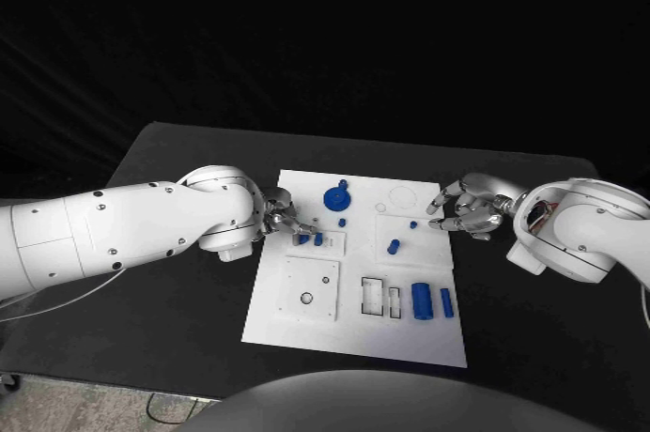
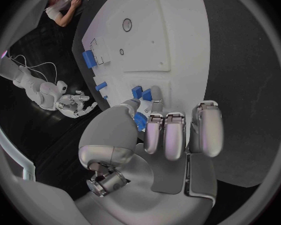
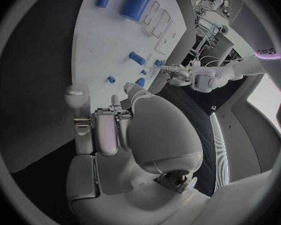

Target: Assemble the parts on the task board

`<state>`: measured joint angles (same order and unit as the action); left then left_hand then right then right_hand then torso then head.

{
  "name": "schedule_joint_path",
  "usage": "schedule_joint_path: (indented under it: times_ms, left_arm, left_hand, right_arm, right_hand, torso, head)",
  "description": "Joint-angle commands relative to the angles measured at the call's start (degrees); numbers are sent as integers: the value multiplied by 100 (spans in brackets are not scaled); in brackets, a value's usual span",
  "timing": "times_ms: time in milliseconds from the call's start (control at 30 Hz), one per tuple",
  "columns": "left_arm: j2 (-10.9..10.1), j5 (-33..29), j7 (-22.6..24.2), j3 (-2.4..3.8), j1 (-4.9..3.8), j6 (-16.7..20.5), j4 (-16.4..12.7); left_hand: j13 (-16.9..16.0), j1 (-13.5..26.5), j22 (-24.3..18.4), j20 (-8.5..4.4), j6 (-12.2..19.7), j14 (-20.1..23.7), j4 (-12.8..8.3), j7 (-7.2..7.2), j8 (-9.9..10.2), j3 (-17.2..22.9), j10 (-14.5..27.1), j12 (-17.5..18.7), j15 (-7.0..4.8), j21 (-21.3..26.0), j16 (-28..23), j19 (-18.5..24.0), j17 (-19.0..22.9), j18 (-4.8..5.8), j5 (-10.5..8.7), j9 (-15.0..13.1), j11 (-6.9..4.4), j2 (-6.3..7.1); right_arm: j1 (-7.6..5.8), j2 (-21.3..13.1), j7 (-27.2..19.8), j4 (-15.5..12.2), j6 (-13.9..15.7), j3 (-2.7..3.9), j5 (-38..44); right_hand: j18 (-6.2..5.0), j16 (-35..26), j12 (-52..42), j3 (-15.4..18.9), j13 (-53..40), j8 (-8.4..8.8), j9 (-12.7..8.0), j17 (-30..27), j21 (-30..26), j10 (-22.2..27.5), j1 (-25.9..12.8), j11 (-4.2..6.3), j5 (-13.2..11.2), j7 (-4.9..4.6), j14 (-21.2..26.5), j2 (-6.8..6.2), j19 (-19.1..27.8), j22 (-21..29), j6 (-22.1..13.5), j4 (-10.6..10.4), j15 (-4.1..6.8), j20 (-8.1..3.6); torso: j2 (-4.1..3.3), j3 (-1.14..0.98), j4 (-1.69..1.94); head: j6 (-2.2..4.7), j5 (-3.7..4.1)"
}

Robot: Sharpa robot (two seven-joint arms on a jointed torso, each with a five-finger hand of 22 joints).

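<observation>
No readable writing on the table. The left hand (image 1: 278, 222) sits at the task board's (image 1: 355, 343) 9 o'clock edge, pinching a small blue part (image 2: 138, 120). The right hand (image 1: 465, 213) hovers at 2 o'clock, fingers curled, holding nothing.

the task board (image 1: 355, 343) is lying in the middle of the table (image 1: 177, 150), its long side running from the near edge toward the far one. the left hand (image 1: 278, 216) is sitting over the board's left edge, and the right hand (image 1: 468, 214) is sitting at its right edge, the two level with each other. between them small pieces (image 1: 309, 239) are lying just beside the left hand, and a peg (image 1: 393, 247) is standing nearer the right one. a round part (image 1: 337, 200) is lying behind these, toward the far end. two cylinders (image 1: 423, 301) are lying side by side in the near right part.
</observation>
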<state>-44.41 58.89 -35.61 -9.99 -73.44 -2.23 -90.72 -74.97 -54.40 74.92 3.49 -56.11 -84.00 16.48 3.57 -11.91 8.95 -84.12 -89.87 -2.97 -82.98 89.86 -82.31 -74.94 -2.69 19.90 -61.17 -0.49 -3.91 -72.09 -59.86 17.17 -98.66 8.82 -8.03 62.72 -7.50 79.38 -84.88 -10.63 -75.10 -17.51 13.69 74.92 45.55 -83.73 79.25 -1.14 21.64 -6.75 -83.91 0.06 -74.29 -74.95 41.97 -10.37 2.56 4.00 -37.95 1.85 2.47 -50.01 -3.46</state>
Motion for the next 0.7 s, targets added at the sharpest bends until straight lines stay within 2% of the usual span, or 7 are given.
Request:
schedule_joint_path:
  times_ms: [33,300,400,600,700]
  left_arm:
    - [13,12,-87,-39,45,-79,52]
    - [11,31,-104,-39,45,-130,75]
    - [9,35,-109,-39,45,-149,80]
    - [1,44,-116,-39,45,-182,85]
    - [-3,46,-117,-39,45,-188,85]
  left_hand:
    - [-1503,-137,907,6,-4,-600,-2,-24,-112,-50,-588,-13,-4,42,14,-10,-1506,12,196,-100,7,16]
    - [-1503,-406,919,-14,88,-600,-57,-46,-266,-40,-588,-13,-22,57,14,-9,-1506,11,576,-267,-16,70]
    - [-1503,-711,926,-27,143,-600,-250,-70,-321,34,-588,-13,-39,64,14,-9,-1506,10,793,-328,-38,157]
    - [-1503,-960,934,-42,182,-600,-425,-84,-363,123,-588,-13,-51,71,14,-10,-1506,10,848,-365,-51,225]
    - [-1503,-1038,936,-47,195,-600,-482,-88,-376,171,-588,-13,-56,77,14,-9,-1506,9,941,-372,-56,237]
  right_arm:
    - [4,3,25,4,-89,0,-2]
    - [5,1,31,7,-96,0,-2]
    - [6,1,32,7,-102,0,-2]
    - [7,0,34,6,-108,0,-2]
    - [7,-1,35,6,-113,0,-3]
  right_hand:
    - [-54,-44,23,-23,-987,-14,-7,493,-27,-1,61,-37,41,-38,-178,15,40,-186,19,-2,-38,4]
    - [-56,-52,27,-30,-983,-14,-9,486,-40,4,64,-39,45,-40,-174,16,44,-183,19,2,-39,4]
    - [-56,-52,27,-30,-983,-14,-9,486,-40,4,64,-39,45,-40,-174,16,44,-183,19,2,-39,4]
    - [-56,-52,27,-30,-983,-14,-9,486,-40,4,64,-39,45,-40,-174,16,44,-183,19,2,-39,4]
    - [-56,-52,27,-30,-983,-14,-9,486,-40,4,64,-39,45,-40,-174,16,44,-183,19,2,-39,4]
  torso:
    - [1,2,5]
    - [1,2,7]
    - [-2,3,4]
    - [-1,1,3]
    - [-4,2,3]
  head:
    - [1,-3]
    - [1,-18]
    - [1,-33]
    - [1,-51]
    - [1,-54]
